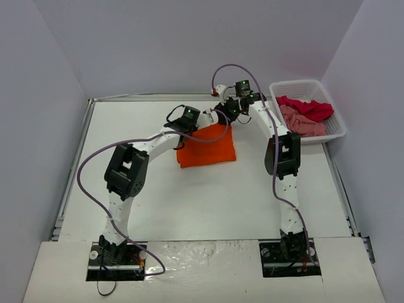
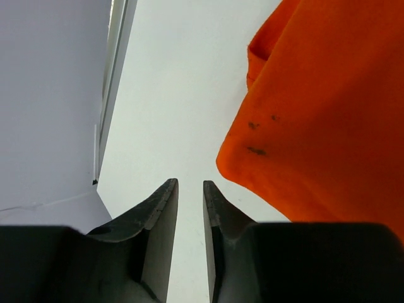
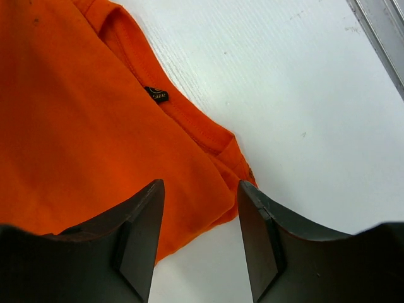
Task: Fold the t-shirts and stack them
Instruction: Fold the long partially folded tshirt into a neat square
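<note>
The orange t-shirt (image 1: 206, 147) lies folded left of the basket (image 1: 295, 83) — laid flat, I judge, to start the stack. The left gripper (image 2: 190, 189) stands slightly parted, the right gripper (image 3: 201, 189) spread wider — neither pinches cloth.

Folded t-shirt (image 1: 206, 148) on the table (image 1: 189, 202), centre-back; far right — basket (image 1: 297, 83) holding two more shirts (image 1: 304, 116)

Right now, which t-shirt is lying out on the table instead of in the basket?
The orange t-shirt. It lies folded on the table; the red t-shirt and the pink t-shirt are heaped in the white basket.
</note>
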Action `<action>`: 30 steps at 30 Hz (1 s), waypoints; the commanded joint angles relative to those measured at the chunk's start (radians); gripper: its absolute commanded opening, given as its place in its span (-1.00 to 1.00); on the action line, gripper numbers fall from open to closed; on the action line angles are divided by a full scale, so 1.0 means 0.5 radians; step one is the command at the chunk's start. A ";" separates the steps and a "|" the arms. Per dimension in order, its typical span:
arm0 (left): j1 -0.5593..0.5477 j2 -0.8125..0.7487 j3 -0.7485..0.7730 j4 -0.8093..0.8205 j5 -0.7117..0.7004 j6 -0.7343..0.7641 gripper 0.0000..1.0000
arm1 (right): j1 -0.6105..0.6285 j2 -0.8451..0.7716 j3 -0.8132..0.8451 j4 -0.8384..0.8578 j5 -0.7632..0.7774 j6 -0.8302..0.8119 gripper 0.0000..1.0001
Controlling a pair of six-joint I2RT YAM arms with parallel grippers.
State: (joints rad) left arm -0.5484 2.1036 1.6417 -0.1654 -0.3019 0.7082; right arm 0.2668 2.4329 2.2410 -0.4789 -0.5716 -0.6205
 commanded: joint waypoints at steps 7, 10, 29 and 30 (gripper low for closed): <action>0.011 -0.114 0.156 0.134 -0.221 -0.048 -0.49 | -0.015 -0.116 -0.039 0.050 0.066 0.072 -0.06; 0.020 -0.237 0.147 -0.003 -0.188 -0.253 -0.41 | -0.021 -0.263 -0.199 0.090 0.106 0.078 -0.06; 0.535 -0.578 -0.059 -1.114 1.487 -1.030 0.01 | -0.307 -1.273 -1.245 0.081 0.303 0.422 -0.02; 0.554 -0.569 -0.065 -1.120 1.548 -1.036 0.01 | -0.307 -1.273 -1.239 0.065 0.275 0.446 -0.17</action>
State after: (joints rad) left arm -0.2817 1.7992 1.5929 -0.6022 0.2600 0.2420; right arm 0.0998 1.8015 1.6485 -0.4091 -0.4080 -0.4435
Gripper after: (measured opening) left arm 0.508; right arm 0.436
